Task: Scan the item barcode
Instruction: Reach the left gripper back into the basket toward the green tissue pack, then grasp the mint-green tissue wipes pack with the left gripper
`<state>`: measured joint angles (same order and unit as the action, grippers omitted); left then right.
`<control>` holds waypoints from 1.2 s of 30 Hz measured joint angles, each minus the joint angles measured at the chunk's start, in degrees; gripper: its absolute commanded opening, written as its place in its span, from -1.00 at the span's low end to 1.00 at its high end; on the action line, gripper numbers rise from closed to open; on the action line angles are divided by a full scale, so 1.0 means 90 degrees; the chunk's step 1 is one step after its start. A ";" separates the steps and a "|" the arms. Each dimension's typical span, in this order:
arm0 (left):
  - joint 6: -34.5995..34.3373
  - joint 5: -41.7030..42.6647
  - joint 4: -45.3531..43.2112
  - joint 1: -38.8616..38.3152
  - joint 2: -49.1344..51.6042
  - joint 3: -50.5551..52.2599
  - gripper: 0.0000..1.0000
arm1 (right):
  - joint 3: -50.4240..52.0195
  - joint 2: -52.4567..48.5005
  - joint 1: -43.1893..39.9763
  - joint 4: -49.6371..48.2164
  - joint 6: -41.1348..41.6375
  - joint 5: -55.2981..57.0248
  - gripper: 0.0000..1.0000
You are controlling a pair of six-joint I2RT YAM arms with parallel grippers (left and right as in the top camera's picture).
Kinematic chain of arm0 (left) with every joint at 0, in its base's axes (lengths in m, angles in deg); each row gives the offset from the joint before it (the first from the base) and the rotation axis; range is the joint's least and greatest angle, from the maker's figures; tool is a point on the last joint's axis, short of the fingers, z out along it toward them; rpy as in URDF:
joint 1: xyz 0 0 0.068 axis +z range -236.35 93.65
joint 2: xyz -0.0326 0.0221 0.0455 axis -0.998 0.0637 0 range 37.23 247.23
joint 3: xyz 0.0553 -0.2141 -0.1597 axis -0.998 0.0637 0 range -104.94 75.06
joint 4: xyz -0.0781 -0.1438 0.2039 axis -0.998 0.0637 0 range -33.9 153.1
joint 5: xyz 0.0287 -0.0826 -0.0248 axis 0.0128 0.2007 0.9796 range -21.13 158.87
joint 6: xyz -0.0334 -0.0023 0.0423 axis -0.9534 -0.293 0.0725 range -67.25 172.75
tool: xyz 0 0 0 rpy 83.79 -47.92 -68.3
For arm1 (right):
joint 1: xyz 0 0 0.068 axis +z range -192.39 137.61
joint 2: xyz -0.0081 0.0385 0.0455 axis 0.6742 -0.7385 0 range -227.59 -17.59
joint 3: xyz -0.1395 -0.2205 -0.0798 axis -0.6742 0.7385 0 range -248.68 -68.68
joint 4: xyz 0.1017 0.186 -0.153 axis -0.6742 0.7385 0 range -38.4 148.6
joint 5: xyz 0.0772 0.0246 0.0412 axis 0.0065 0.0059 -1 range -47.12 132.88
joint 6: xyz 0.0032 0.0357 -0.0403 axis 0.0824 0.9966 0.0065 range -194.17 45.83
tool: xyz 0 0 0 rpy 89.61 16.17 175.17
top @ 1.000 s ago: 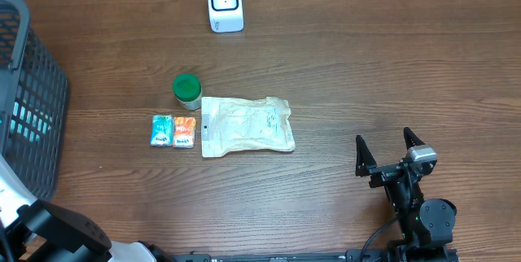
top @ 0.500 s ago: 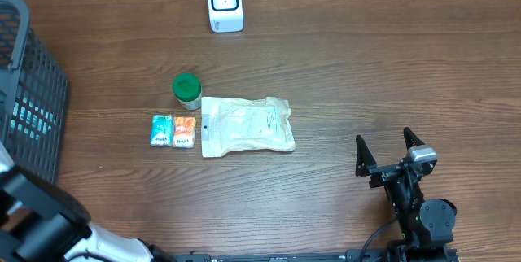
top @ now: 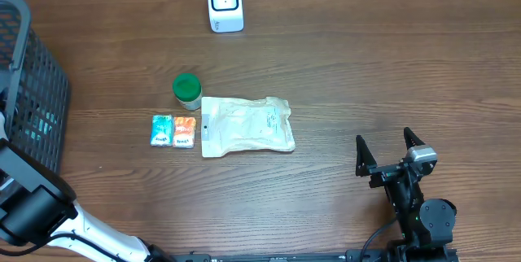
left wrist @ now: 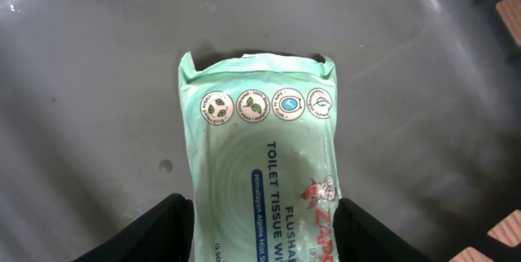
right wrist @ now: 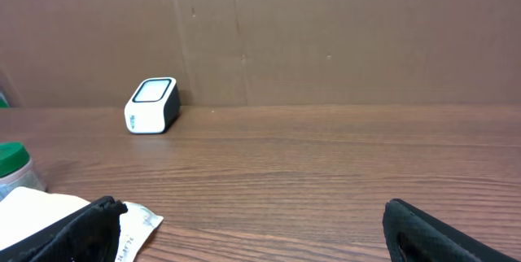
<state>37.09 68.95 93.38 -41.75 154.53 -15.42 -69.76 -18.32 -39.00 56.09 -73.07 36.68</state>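
The item, a pale green pack of flushable toilet tissue wipes (left wrist: 260, 156), lies flat with its printed face up on the grey floor of the dark plastic basket (top: 32, 91), which stands at the left edge of the table (top: 366, 67). The left gripper (left wrist: 262, 205) hangs directly above the pack, with one black finger just beside each long edge, so the jaws stand about as far apart as the pack is wide. I cannot tell if they press on it or only stand beside it. No barcode shows on the face I can see. Near the middle of the table there is a white pouch (top: 247, 125); a jar with a green lid (top: 186, 89) is just beside its upper left corner, and two small packets (top: 173, 131), one blue and one orange, lie side by side on its left. The white scanner (top: 225, 3) stands at the far edge, well apart from the basket. The right gripper (top: 384, 140) is held up at the near right side, with its jaws spread wide and nothing between them.
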 measured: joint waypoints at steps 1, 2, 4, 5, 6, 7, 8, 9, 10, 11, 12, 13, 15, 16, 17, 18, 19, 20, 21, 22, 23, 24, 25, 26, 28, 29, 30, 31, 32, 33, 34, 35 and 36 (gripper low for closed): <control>-0.0024 0.0005 0.0002 0.0000 0.0005 -0.0002 0.18 | 0.0000 0.0000 0.0000 -0.0002 -0.0002 0.0000 1.00; -0.0044 0.0024 0.0015 0.0000 0.0007 -0.0005 0.18 | 0.0000 0.0000 0.0000 0.0000 -0.0002 0.0000 1.00; -0.0063 0.0022 0.0053 0.0000 0.0027 -0.0027 0.18 | 0.0000 0.0000 0.0000 0.0000 -0.0002 0.0000 1.00; -0.0066 0.0024 0.0056 0.0000 0.0039 -0.0039 0.18 | 0.0000 0.0000 0.0000 0.0000 0.0000 0.0000 0.99; -0.0080 0.0032 0.0063 0.0000 0.0044 -0.0053 0.19 | 0.0000 0.0000 0.0000 -0.0002 0.0000 0.0000 1.00; -0.0080 0.0044 0.0073 0.0000 0.0056 -0.0070 0.20 | 0.0000 0.0000 0.0000 0.0000 0.0000 0.0000 1.00; -0.0083 0.0046 0.0070 0.0000 0.0061 -0.0073 0.19 | 0.0002 0.0000 0.0000 0.0002 -0.0005 0.0000 1.00; -0.0083 0.0090 0.0075 0.0000 0.0061 -0.0083 0.19 | 0.0000 0.0000 0.0000 0.0000 0.0000 0.0002 1.00; -0.0085 0.0155 0.0078 0.0002 0.0061 -0.0087 0.19 | 0.0000 0.0000 0.0000 0.0002 0.0000 0.0000 1.00; -0.0085 0.0248 0.0095 0.0015 0.0068 -0.0104 0.19 | 0.0000 0.0000 0.0000 0.0000 0.0000 0.0000 1.00; -0.0085 0.0359 0.0109 0.0017 0.0073 -0.0131 0.19 | 0.0000 0.0000 0.0000 -0.0002 0.0000 0.0000 1.00; -0.0085 0.0503 0.0146 0.0019 0.0092 -0.0177 0.19 | 0.0000 0.0000 0.0000 0.0000 0.0002 0.0000 1.00; -0.0087 0.0750 0.0277 0.0032 0.0138 -0.0291 0.18 | 0.0000 0.0000 0.0000 0.0000 -0.0002 -0.0002 1.00; -0.0087 0.0848 0.0403 0.0044 0.0172 -0.0386 0.19 | 0.0000 0.0000 0.0000 0.0000 -0.0002 0.0002 1.00; -0.0087 0.0935 0.0578 0.0061 0.0209 -0.0539 0.20 | 0.0000 0.0000 0.0000 0.0005 -0.0002 0.0000 1.00; -0.0092 0.0993 0.0690 0.0075 0.0214 -0.0670 0.22 | 0.0000 0.0000 0.0000 0.0002 0.0000 0.0002 1.00; -0.0100 0.1044 0.0806 0.0090 0.0214 -0.0814 0.22 | 0.0000 0.0000 0.0000 0.0002 0.0000 0.0000 1.00; -0.0102 0.1086 0.0928 0.0092 0.0214 -0.0981 0.23 | 0.0000 0.0000 0.0000 0.0002 0.0000 0.0002 1.00; -0.0102 0.1120 0.0988 0.0100 0.0211 -0.1163 0.24 | 0.0000 0.0000 0.0000 -0.0002 0.0000 0.0000 1.00; -0.0102 0.1146 0.1037 0.0102 0.0202 -0.1290 0.25 | 0.0000 0.0000 0.0000 0.0000 0.0000 0.0000 1.00; -0.0104 0.1163 0.1081 0.0107 0.0182 -0.1392 0.25 | 0.0000 0.0000 0.0000 0.0002 -0.0002 0.0000 1.00; -0.0102 0.1185 0.1105 0.0114 0.0153 -0.1452 0.27 | 0.0000 0.0000 0.0000 0.0000 0.0002 0.0000 1.00; -0.0102 0.1200 0.1141 0.0114 0.0117 -0.1491 0.26 | 0.0000 0.0000 0.0000 0.0000 0.0000 0.0002 1.00; -0.0104 0.1212 0.1185 0.0114 0.0075 -0.1501 0.19 | 0.0000 0.0000 0.0000 0.0000 0.0000 0.0000 1.00; -0.0109 0.1202 0.1294 0.0114 0.0051 -0.1506 0.15 | 0.0000 0.0000 0.0000 0.0000 0.0000 0.0002 1.00; -0.0109 0.1195 0.1324 0.0114 0.0051 -0.1506 0.15 | 0.0000 0.0000 0.0000 0.0002 0.0000 0.0000 1.00; -0.0129 0.1151 0.1343 0.0114 0.0051 -0.1503 0.15 | 0.0002 0.0000 0.0000 0.0002 0.0000 0.0002 1.00; -0.0158 0.1098 0.1348 0.0114 0.0051 -0.1498 0.14 | 0.0000 0.0000 0.0000 0.0000 0.0000 0.0000 1.00; -0.0199 0.1037 0.1350 0.0114 0.0051 -0.1498 0.14 | 0.0002 0.0000 0.0000 0.0002 -0.0002 0.0000 1.00; -0.0228 0.0991 0.1348 0.0114 0.0051 -0.1498 0.15 | 0.0000 0.0000 0.0002 0.0000 -0.0002 0.0000 1.00; -0.0255 0.0952 0.1348 0.0114 0.0056 -0.1498 0.15 | 0.0000 0.0000 0.0000 0.0002 -0.0002 0.0000 1.00; -0.0284 0.0913 0.1348 0.0117 0.0068 -0.1498 0.14 | 0.0000 0.0000 0.0000 0.0002 0.0000 0.0002 1.00; -0.0316 0.0894 0.1348 0.0134 0.0092 -0.1498 0.15 | 0.0002 0.0000 0.0000 0.0002 -0.0002 0.0000 1.00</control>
<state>34.25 76.99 105.51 -40.54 155.36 -28.90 -69.74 -18.32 -39.00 56.11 -73.09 36.68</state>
